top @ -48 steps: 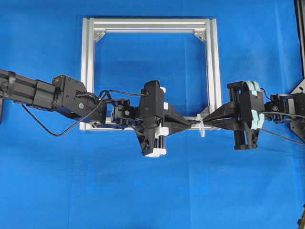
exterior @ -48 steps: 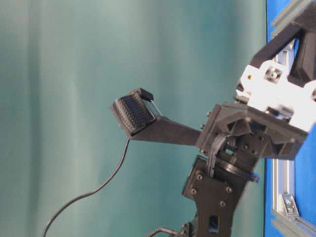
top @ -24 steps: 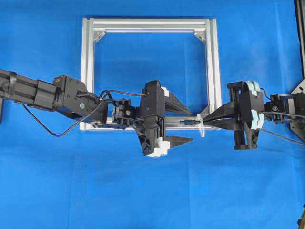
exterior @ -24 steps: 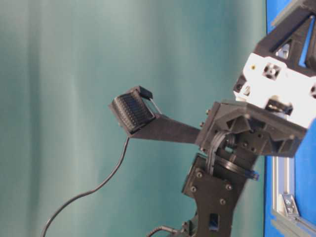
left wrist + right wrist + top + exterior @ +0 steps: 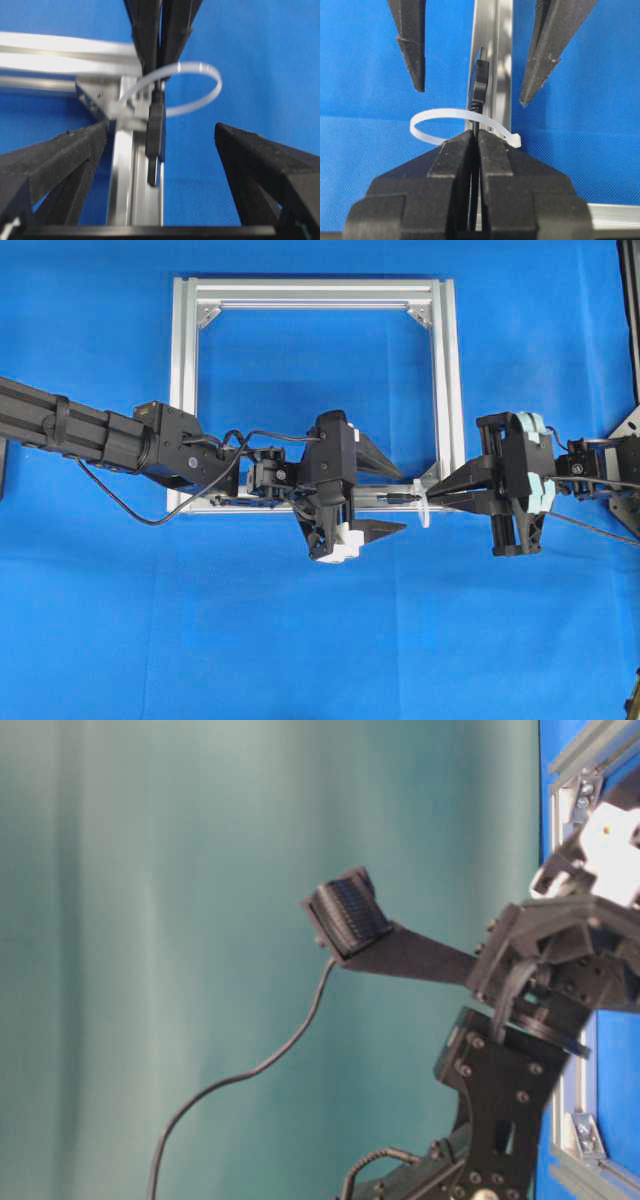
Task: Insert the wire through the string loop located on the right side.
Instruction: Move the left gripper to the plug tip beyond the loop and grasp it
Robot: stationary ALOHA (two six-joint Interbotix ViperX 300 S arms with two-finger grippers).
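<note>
Right gripper (image 5: 475,150) pinching the wire (image 5: 479,82), plug already through the string loop (image 5: 462,122) at the frame (image 5: 447,390)'s lower right corner. Left gripper (image 5: 160,150) spread wide around the plug; best closed squarely before any pull.

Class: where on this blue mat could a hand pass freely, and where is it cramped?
Free: the mat inside the aluminium frame, and the wide strip below both arms. Crowded: the frame's lower right corner, where the open left pincer, the shut right pincer, the wire and the string loop meet.
</note>
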